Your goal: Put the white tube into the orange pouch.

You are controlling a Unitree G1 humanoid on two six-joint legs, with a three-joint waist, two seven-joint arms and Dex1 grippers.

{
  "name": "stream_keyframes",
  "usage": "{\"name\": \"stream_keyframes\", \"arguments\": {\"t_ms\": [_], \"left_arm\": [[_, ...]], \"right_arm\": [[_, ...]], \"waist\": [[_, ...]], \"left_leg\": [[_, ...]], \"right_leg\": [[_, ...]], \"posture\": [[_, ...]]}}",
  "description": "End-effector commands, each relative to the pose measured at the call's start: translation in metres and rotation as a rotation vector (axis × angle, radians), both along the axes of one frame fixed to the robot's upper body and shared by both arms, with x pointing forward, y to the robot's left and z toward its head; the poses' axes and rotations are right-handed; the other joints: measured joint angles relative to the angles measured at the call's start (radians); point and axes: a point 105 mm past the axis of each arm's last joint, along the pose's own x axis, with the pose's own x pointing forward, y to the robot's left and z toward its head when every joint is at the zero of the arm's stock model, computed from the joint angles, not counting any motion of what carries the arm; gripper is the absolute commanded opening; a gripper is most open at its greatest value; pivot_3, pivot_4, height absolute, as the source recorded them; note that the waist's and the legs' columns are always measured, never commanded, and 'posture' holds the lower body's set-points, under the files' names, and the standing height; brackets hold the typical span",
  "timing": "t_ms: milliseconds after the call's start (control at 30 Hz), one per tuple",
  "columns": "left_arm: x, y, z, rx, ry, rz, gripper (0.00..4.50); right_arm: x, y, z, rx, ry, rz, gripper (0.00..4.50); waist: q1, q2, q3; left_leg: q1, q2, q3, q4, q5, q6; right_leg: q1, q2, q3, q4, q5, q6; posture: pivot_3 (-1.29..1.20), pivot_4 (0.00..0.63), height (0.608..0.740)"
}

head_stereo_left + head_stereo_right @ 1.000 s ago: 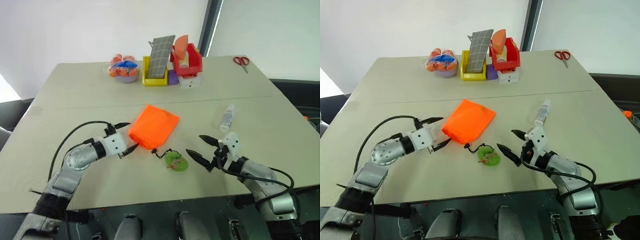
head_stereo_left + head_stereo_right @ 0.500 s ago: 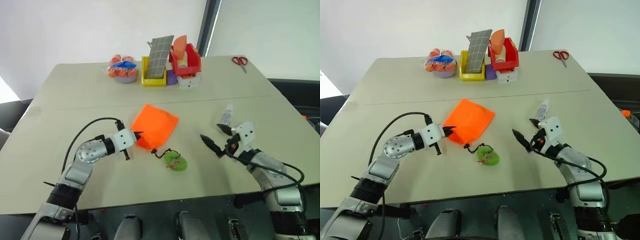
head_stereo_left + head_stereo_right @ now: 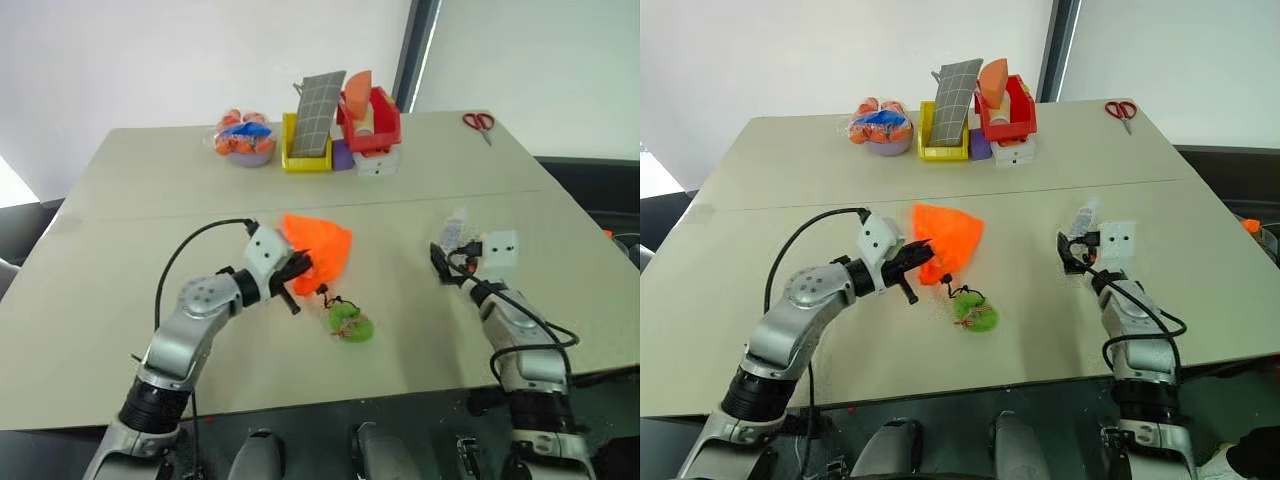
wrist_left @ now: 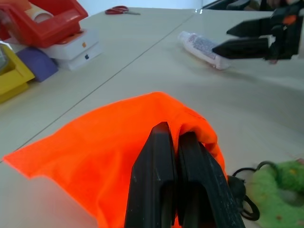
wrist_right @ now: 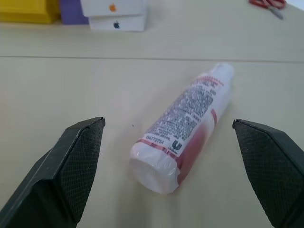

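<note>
On a beige counter, the left gripper pinches an edge of the orange pouch, fingers pressed together on the fabric, which bunches up and hangs from the grip. The pouch is bright orange cloth, soft and limp; its thin black cord trails just below the gripper to a fuzzy green ball resting on the counter.

The right gripper stands spread wide and level, with the white tube lying directly ahead between its fingers, not yet touched. The tube lies flat on the counter, its flat end toward the gripper and its rounded end pointing away; it is white with small dark print and a pinkish band along one side.

It looks light and smooth, likely a little squeezable and apt to roll or slip, so a grasp across the middle of the body seems safest. The pouch will probably sag shut unless its mouth is held open, and one pinched edge may not be enough.
</note>
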Motion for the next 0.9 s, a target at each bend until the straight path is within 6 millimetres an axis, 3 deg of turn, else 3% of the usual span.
{"name": "stream_keyframes", "arguments": {"t_ms": [33,400,533,600,667,833,900], "left_arm": [[-0.003,-0.002,0.009,0.003,-0.033,-0.003,0.02],[0.005,0.031,0.000,0.064,-0.034,0.056,0.02],[0.005,0.034,-0.004,0.072,-0.033,0.056,0.00],[0.005,0.034,-0.006,0.077,-0.034,0.056,0.00],[0.005,0.034,-0.006,0.077,-0.036,0.054,0.00],[0.004,0.032,-0.006,0.070,-0.039,0.038,0.00],[0.003,0.032,-0.006,0.067,-0.038,0.033,0.00]], "right_arm": [[0.012,-0.001,0.002,0.004,-0.021,-0.086,4.50],[0.030,-0.006,-0.003,0.032,-0.042,-0.217,4.50],[0.031,-0.006,-0.002,0.024,-0.059,-0.220,3.23],[0.031,-0.004,-0.002,0.024,-0.064,-0.212,2.08],[0.031,-0.003,-0.003,0.016,-0.064,-0.210,1.22],[0.027,-0.001,0.003,-0.008,-0.089,-0.183,1.09],[0.022,0.006,0.014,-0.040,-0.135,-0.099,1.09]], "waist": [[-0.001,0.000,0.000],[-0.003,0.001,0.000],[-0.002,0.001,0.000],[-0.003,0.001,0.000],[-0.003,0.001,0.000],[-0.003,0.001,0.000],[-0.002,0.001,0.000]], "left_leg": [[0.000,0.000,0.000,0.000,0.000,0.000],[0.000,0.000,0.000,0.000,0.000,0.000],[0.000,0.000,0.000,0.000,0.000,0.000],[0.000,0.000,0.000,0.000,0.000,0.000],[0.000,0.000,0.000,0.000,0.000,0.000],[0.000,0.000,0.000,0.000,0.000,0.000],[0.000,0.000,0.000,0.000,0.000,0.000]], "right_leg": [[0.000,0.000,0.000,0.000,0.000,0.000],[0.000,0.000,0.000,0.000,0.001,-0.002],[0.000,0.000,0.000,0.000,0.002,-0.003],[0.000,0.000,0.000,0.000,0.002,-0.003],[0.000,0.000,0.000,0.000,0.002,-0.003],[0.000,0.000,0.000,0.000,0.002,-0.003],[0.000,0.000,0.000,0.000,0.002,-0.003]], "posture": [[0.00,0.150,0.740],[0.00,0.150,0.740],[0.00,0.150,0.740],[0.00,0.150,0.740],[0.00,0.150,0.740],[0.00,0.150,0.740],[0.00,0.150,0.740]]}}
